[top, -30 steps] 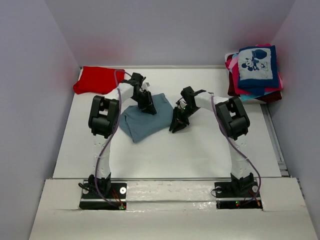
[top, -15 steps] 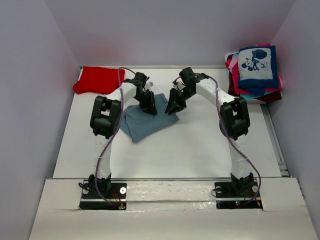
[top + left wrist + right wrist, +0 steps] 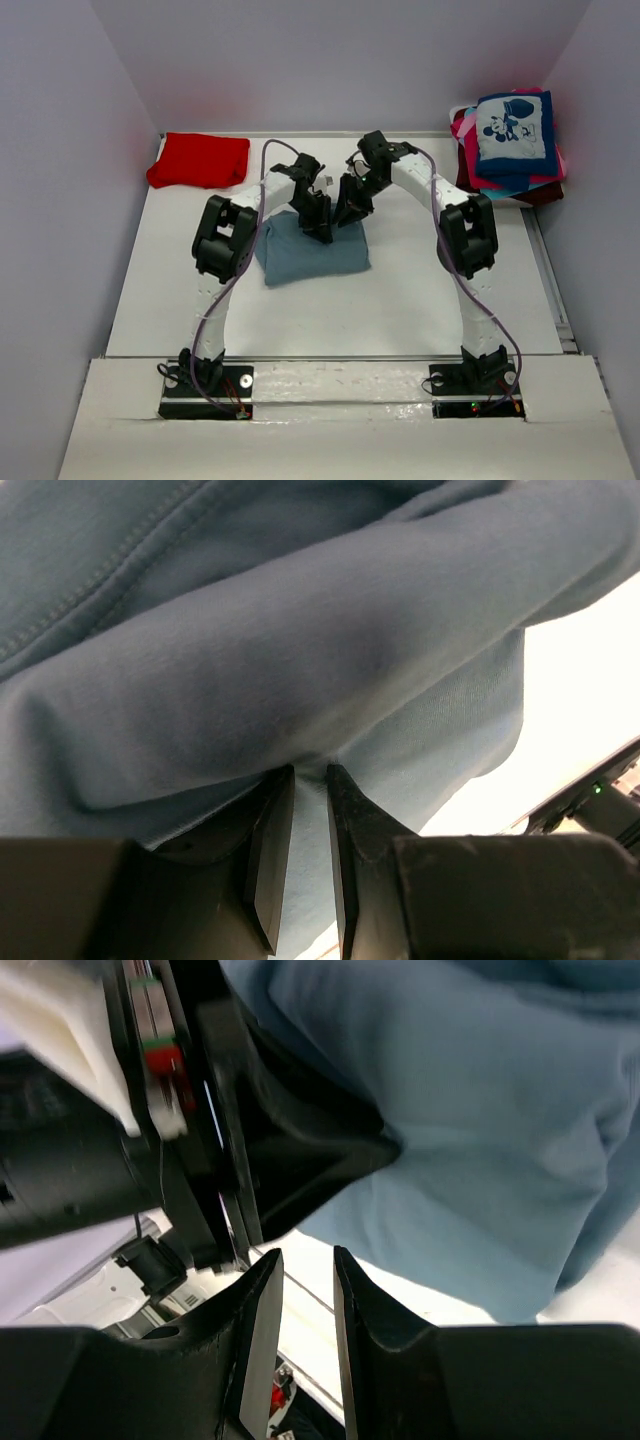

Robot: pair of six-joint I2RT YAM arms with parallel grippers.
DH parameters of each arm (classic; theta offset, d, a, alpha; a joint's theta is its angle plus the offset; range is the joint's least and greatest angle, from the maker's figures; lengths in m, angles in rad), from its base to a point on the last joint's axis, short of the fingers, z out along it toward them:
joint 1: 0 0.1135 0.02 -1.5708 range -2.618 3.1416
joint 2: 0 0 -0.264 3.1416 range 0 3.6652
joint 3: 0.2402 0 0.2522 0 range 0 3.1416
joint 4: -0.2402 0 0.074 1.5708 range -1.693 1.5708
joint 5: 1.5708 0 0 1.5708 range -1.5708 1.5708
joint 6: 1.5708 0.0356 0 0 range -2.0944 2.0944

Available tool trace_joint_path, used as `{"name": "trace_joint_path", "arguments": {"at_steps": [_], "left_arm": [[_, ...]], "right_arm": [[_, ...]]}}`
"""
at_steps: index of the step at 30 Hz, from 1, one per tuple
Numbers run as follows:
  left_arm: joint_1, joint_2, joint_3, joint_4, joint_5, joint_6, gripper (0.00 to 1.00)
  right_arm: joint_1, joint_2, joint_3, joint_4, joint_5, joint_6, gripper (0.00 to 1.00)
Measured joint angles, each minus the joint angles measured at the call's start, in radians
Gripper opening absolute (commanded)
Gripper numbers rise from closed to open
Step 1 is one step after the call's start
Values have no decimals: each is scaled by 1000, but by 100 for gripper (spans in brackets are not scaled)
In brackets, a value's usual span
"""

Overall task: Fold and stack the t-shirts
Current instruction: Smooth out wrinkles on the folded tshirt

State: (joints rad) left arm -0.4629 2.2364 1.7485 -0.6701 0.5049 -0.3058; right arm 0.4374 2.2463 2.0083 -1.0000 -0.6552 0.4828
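Showing one blue tee (image 3: 322, 263), one red tee (image 3: 198, 160)

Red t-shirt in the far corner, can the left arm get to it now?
Probably yes, but not straight away. The red t-shirt lies alone on the side of the left arm, with nothing in between. The left gripper is pinching the grey-blue t-shirt, so it would have to let go first.

You have grey-blue tee (image 3: 312, 255) mid-table, folded roughly rectangular. Red tee (image 3: 198, 160) lies flat, far left corner. Folded stack (image 3: 466, 140) far right, navy mouse-print tee (image 3: 513, 128) on top.
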Motion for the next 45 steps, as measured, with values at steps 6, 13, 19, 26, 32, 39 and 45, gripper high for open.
{"name": "trace_joint_path", "arguments": {"at_steps": [6, 13, 19, 26, 32, 39, 45], "left_arm": [[-34, -45, -58, -5, -3, -4, 34], [-40, -161, -90, -26, -51, -77, 36], [-39, -325, -89, -32, -71, -145, 36], [-53, -451, -229, -14, -68, -211, 38], [-55, -485, -413, 16, -69, -260, 38], [-55, -485, -538, 78, -77, -322, 39], [-48, -483, -612, 133, -103, -401, 39]], "right_arm": [[-4, 7, -8, 2, 5, -5, 33], [-4, 11, -26, 7, 5, -14, 33], [-7, 54, -26, 13, 5, -24, 33], [-17, 128, -18, 13, 5, -43, 33], [-30, 151, 3, 13, 4, -47, 33], [-48, 152, 19, 14, 5, -52, 33], [-64, 153, 23, 14, 5, -61, 33]]}}
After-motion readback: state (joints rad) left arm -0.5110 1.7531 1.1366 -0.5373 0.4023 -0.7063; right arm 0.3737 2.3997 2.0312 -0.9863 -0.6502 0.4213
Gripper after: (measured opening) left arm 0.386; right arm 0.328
